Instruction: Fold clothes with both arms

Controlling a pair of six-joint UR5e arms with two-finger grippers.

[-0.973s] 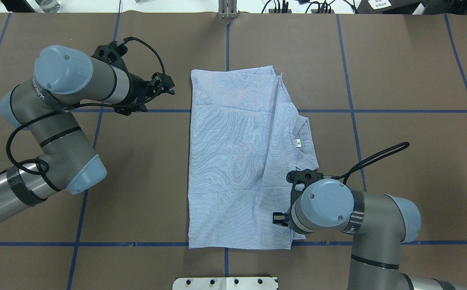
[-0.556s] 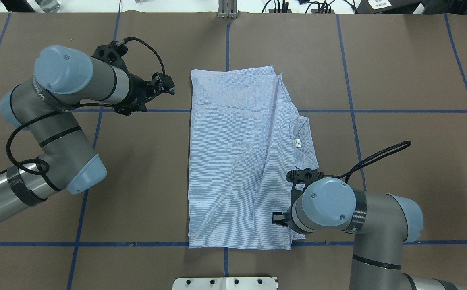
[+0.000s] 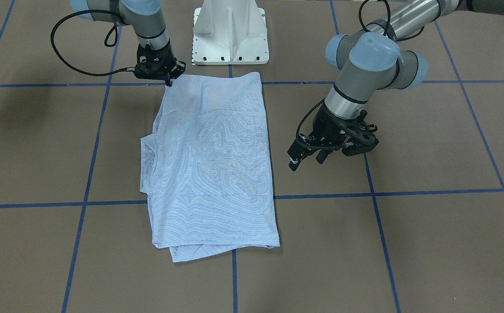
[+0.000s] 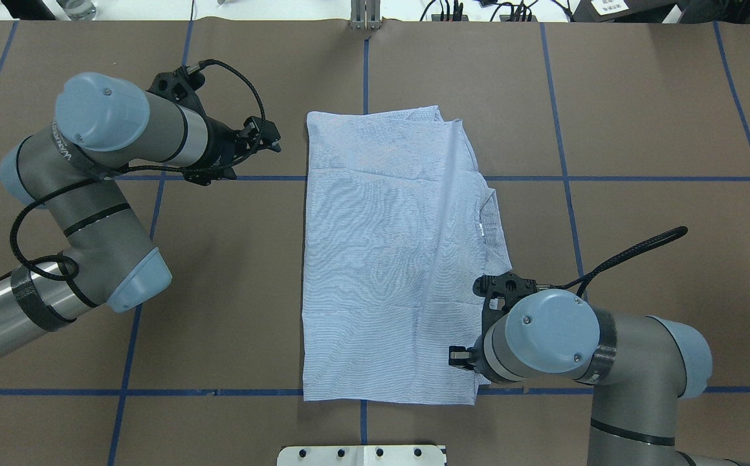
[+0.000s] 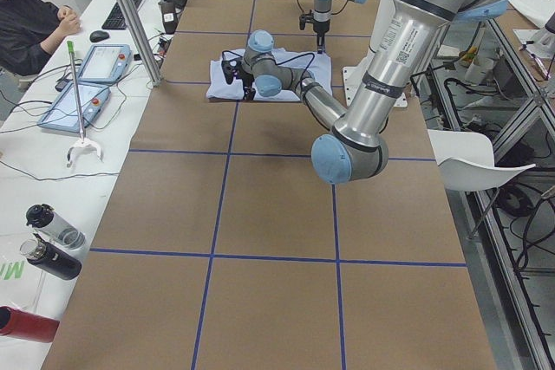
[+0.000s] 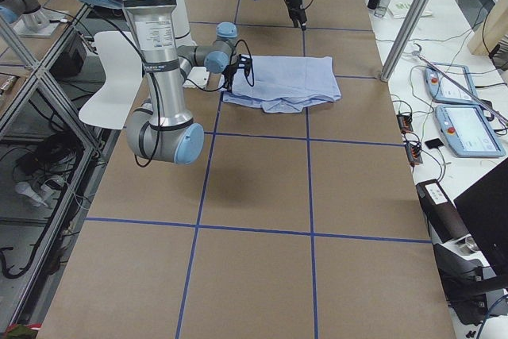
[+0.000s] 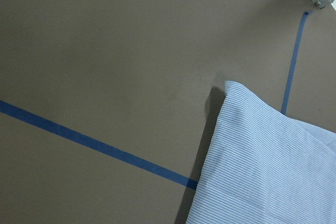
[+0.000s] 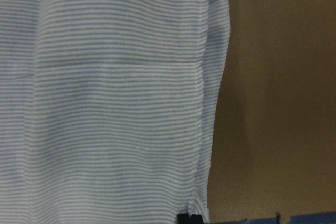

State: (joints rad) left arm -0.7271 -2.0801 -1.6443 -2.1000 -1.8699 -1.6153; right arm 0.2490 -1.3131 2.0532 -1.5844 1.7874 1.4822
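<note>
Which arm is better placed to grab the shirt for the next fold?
Probably right. The right gripper sits at a corner of the shirt, while the left gripper hangs open beside it, off the cloth.

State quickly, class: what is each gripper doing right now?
Left gripper: open, holding nothing, beside the shirt.
Right gripper: at the shirt's corner; closed.

Shirt [image 4: 381, 259]: soft, finely striped woven cloth; table cover [image 4: 640, 129]: matt brown paper; left arm [image 4: 93, 223]: satin grey metal, smooth blue plastic
</note>
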